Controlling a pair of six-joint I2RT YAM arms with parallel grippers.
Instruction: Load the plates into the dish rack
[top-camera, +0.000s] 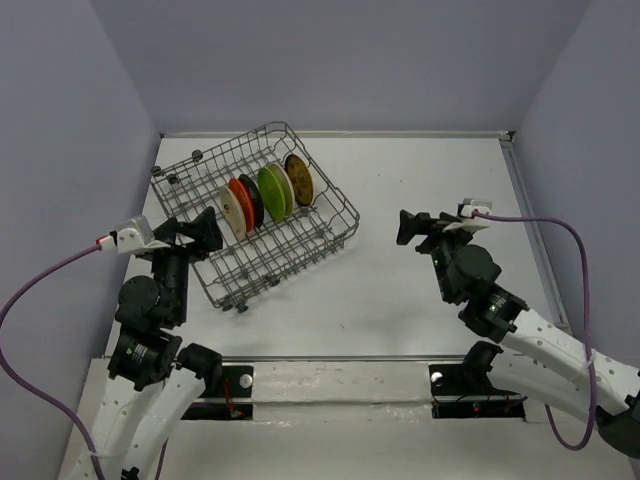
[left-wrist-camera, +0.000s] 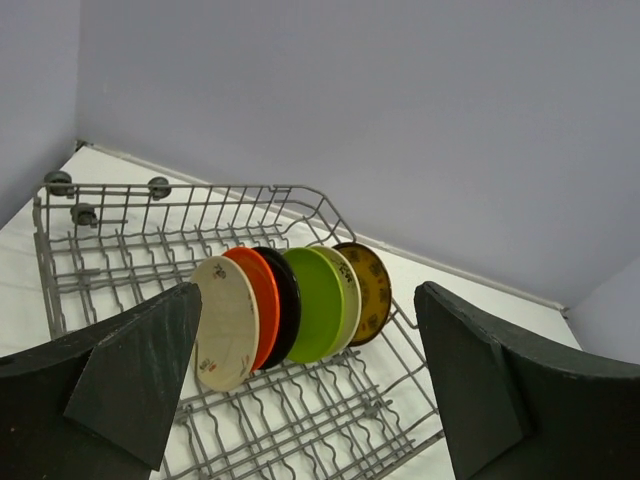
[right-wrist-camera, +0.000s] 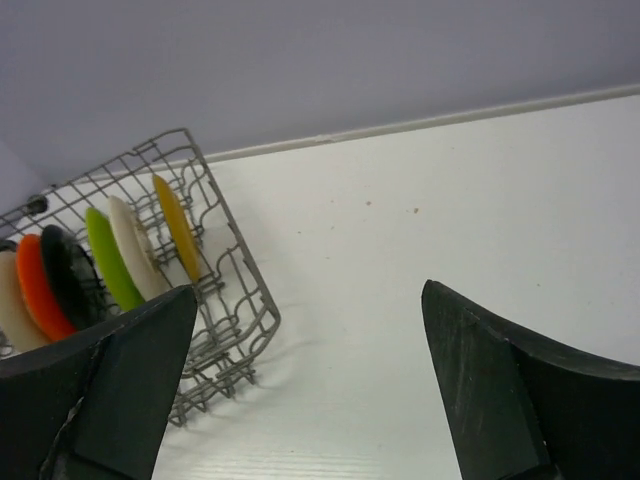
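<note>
Right pincer: wide open, held nothing, hung over the bare bench.
Left pincer: open and empty, just beside the dish rack.
Plates: stood on edge in a row inside the dish rack, well apart to the right pincer's left.
Nearer arm: the left one.
Job: looked finished; no plate lay outside.

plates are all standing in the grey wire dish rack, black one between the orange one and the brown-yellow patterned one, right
Not quite: the round black plate stands between the orange plate and the lime green plate, as the left wrist view shows. The rest holds: all stand in the grey wire dish rack.
</note>
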